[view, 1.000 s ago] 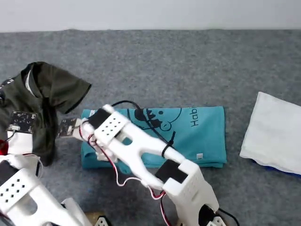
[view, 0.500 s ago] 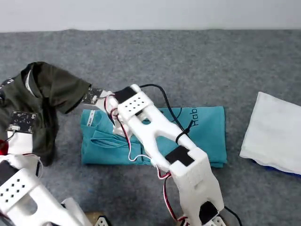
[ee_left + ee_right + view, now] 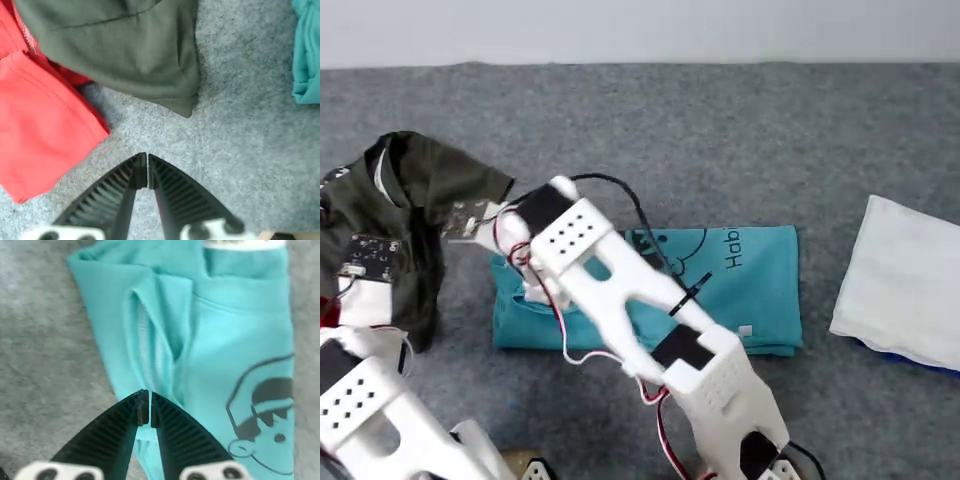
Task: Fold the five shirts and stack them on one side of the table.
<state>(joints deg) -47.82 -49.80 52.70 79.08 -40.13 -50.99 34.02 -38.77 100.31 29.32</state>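
At centre of the grey carpeted table [image 3: 720, 140]: teal printed shirt [image 3: 760, 290] lay folded.
Right hand [image 3: 149, 401]: clenched, empty, over that shirt.
Left hand [image 3: 147, 164]: clenched, empty.

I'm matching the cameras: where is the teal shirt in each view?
High view: teal shirt mid-table, beneath the right arm.
Left wrist view: its edge near the dark green shirt.
Right wrist view: under the shut right tool.
Shared landmark: the grey table.

Your right gripper [image 3: 149, 394] went from the teal shirt's [image 3: 750, 270] near left edge farther away and to the right, still over the shirt, then swung back left a bit.
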